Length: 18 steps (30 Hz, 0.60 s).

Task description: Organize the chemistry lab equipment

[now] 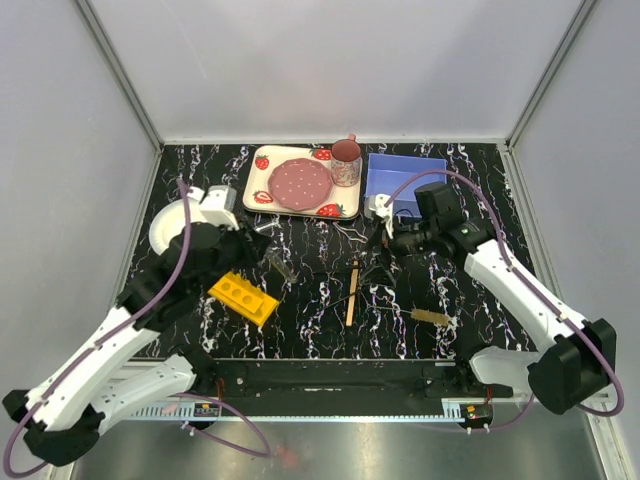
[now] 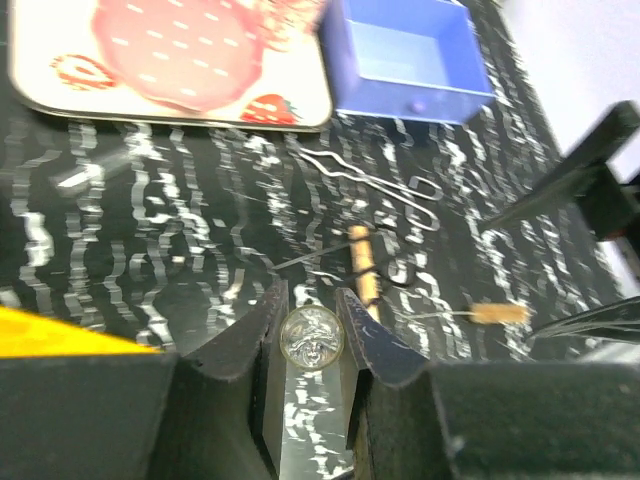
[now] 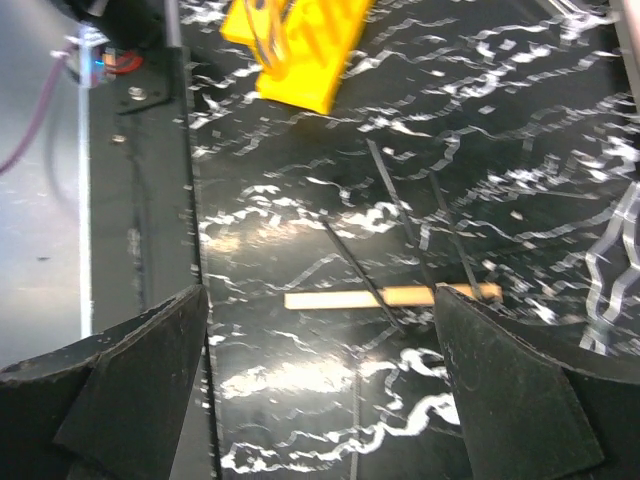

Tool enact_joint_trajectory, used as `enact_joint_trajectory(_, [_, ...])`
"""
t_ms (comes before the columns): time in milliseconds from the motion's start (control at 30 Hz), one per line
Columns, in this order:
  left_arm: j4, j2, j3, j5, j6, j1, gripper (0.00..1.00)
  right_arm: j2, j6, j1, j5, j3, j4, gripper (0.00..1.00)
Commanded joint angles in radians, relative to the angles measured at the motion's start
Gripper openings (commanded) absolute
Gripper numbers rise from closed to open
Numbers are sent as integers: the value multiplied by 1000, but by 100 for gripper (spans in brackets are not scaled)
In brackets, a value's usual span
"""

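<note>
**Figure. Lab-equipment sorting, early stage (top and wrist views).** Little of the task appeared done. The yellow plastic rack (image 1: 243, 297) lay flat on the marbled black table (image 1: 320, 330) in front of the left arm, and no tube could be seen standing in its round holes. The left gripper (image 2: 310, 300) was clenched on a clear glass tube (image 2: 312, 338), seen end-on as a glinting round mouth between the two fingers, just above and beside the rack; racking this tube was judged the step in hand.

The right gripper (image 3: 320, 380) had its fingers spread wide and grasped nothing. It hovered over the table's middle, near the thin wire tongs (image 2: 375, 185). The slim wooden stick (image 1: 353, 292) and the tan-bristled tube brush (image 1: 432, 317) lay loose on the table, well apart from the rack. Stick, brush and tongs were all judged not yet put away.

The blue bin (image 1: 405, 180) at the far edge looked empty. The strawberry-print tray (image 1: 258, 190) stood beside it.
</note>
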Motion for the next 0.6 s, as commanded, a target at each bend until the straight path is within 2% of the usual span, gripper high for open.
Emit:
enact_joint_trajectory(0, [-208, -68, 74, -294, 132, 2, 6, -40, -124, -67, 73, -24, -36, 100])
enact_joint_trajectory(100, [-268, -93, 54, -425, 147, 4, 7, -48, -147, -126, 40, -86, -2, 100])
enact_joint_trajectory(300, [-255, -104, 24, -605, 164, 13, 8, -66, -170, -233, -6, -179, 41, 100])
enact_joint_trajectory(367, [-232, -99, 7, -625, 176, 28, 8, -74, -172, -262, -16, -185, 45, 100])
enact_joint_trajectory(567, [-158, -87, -49, -551, 193, 110, 9, -85, -173, -304, -64, -199, 47, 100])
